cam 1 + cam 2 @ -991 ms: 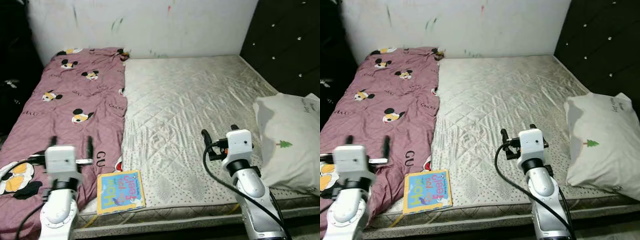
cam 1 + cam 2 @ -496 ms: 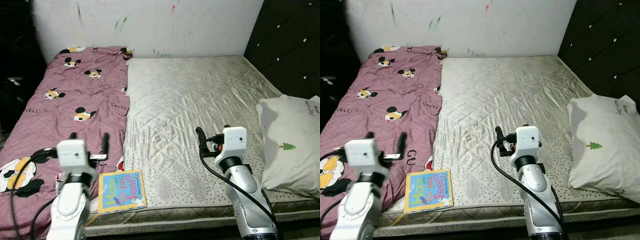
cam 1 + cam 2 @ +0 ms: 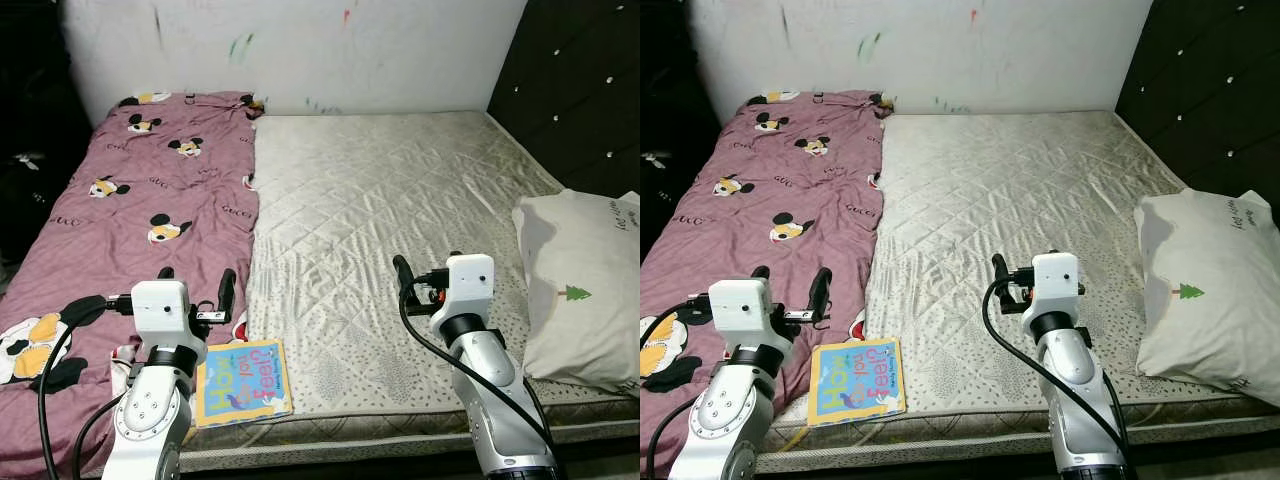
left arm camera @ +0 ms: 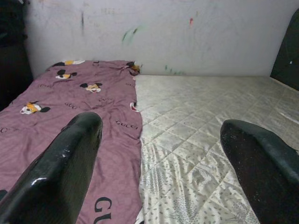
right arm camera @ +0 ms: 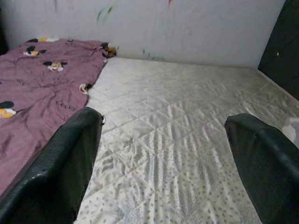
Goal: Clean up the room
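Observation:
A colourful children's book [image 3: 243, 380] lies flat at the front edge of the pale quilted mattress [image 3: 380, 190]. A pink Mickey Mouse blanket [image 3: 150, 200] covers the mattress's left side. A white pillow [image 3: 580, 290] with a small green tree rests at the right edge. My left gripper [image 3: 197, 287] hovers open over the blanket's front part, just left of and behind the book. My right gripper [image 3: 428, 268] is open above the bare mattress front, between book and pillow. Along the left fingers [image 4: 60, 172] I see blanket and mattress; along the right fingers [image 5: 56, 172], mattress.
A marked white wall [image 3: 300, 50] closes off the far side of the bed. A black tufted headboard [image 3: 570, 80] stands on the right. Dark clutter [image 3: 20, 180] sits past the bed's left side. A yellow cord [image 3: 800, 438] trails by the mattress front edge.
The view shifted a second ago, then settled. My left gripper has moved rightward toward the book. The right arm holds still over the last half second.

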Robot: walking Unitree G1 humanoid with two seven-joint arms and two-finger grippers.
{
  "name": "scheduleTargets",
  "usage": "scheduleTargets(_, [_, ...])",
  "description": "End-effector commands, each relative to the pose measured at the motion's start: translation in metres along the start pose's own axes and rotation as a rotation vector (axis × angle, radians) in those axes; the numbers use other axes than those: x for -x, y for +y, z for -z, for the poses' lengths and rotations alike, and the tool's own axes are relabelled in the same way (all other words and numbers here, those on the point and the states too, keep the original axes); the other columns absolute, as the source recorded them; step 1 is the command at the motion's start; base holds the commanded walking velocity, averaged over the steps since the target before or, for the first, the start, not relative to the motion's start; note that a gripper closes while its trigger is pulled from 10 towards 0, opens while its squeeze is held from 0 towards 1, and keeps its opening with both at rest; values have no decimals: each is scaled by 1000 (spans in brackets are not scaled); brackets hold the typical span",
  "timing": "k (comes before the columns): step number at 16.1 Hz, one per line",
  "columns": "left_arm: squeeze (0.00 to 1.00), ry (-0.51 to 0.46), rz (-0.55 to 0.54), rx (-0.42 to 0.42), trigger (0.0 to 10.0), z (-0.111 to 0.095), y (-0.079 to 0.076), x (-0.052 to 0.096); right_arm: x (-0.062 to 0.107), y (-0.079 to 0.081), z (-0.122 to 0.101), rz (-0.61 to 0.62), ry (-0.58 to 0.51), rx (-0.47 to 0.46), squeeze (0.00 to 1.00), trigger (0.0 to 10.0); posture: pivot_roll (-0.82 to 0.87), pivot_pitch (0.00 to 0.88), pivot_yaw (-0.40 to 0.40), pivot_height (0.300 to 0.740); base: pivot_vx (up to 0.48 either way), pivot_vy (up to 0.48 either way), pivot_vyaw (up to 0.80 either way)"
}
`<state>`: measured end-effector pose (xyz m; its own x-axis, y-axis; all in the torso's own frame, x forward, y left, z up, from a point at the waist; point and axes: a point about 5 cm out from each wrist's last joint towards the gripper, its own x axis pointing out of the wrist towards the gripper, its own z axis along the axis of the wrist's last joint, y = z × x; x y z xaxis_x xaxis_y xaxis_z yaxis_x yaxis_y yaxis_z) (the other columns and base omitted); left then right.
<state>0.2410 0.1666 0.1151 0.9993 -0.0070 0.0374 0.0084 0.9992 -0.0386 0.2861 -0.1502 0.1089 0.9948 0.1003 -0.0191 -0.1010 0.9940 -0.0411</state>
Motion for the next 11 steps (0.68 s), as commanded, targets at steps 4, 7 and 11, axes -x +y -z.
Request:
scheduleTargets(4, [0,9,-10,-20,10000,1,1,-2,-1,0,2,3,16,17,0,10000,-42,0,-28,740,0,0,0])
scheduleTargets(7, [0,4,-5,-21,10000,0,0,-4,-3,1,0,1,8,27,0,10000,-45,0,-29,740,0,0,0])
scheduleTargets(11, [0,0,-2,-31,10000,-1,-3,-5,-4,2,-1,-10,1,39,0,10000,-47,0,-31,740,0,-131,0])
